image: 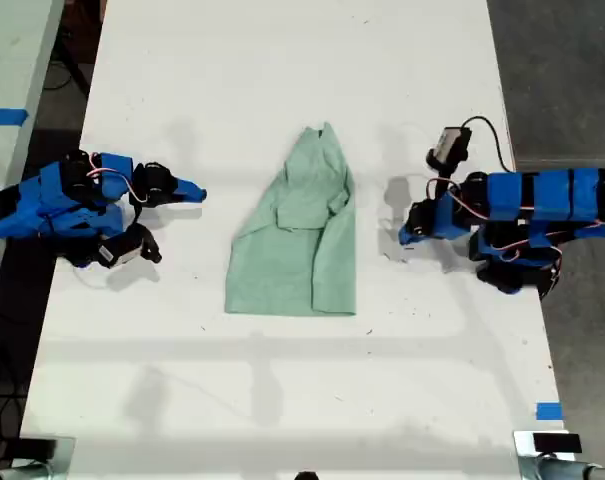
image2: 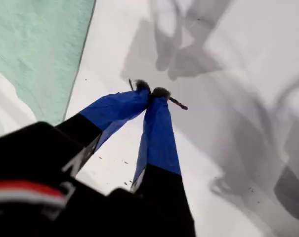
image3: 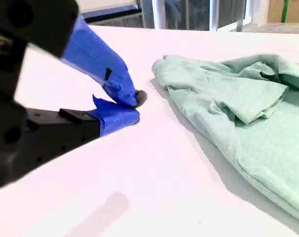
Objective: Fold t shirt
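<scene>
Blue-taped fingertips pressed together, holding nothing: that is my first gripper (image2: pixel 151 92), resting low over the bare white table (image: pixel 282 400) just off the straight side edge of the t shirt (image2: pixel 35 49). My second gripper (image3: pixel 134 106) is pinched closed too, also empty, with its tips near the tabletop and short of the garment's narrow collar end.

In the exterior view, the pale mint t shirt (image: pixel 297 250) lies flat in the middle of the table, between the two arms and touching neither. Its narrow top points toward the far edge and its wide hem toward the near edge. One flap of cloth is already laid across the chest, so the fold looks partly done.

You probably need both sets of fingers spread before they reach the cloth. Bring my first gripper in from the exterior view's right and my second from the exterior view's left. Have each one pinch a single layer at the hem corners, not the doubled flap. Lift only enough to clear the table, carry both corners toward the collar at the same pace, and lay them down square. Uneven speed would likely skew the soft, wrinkled fabric.
</scene>
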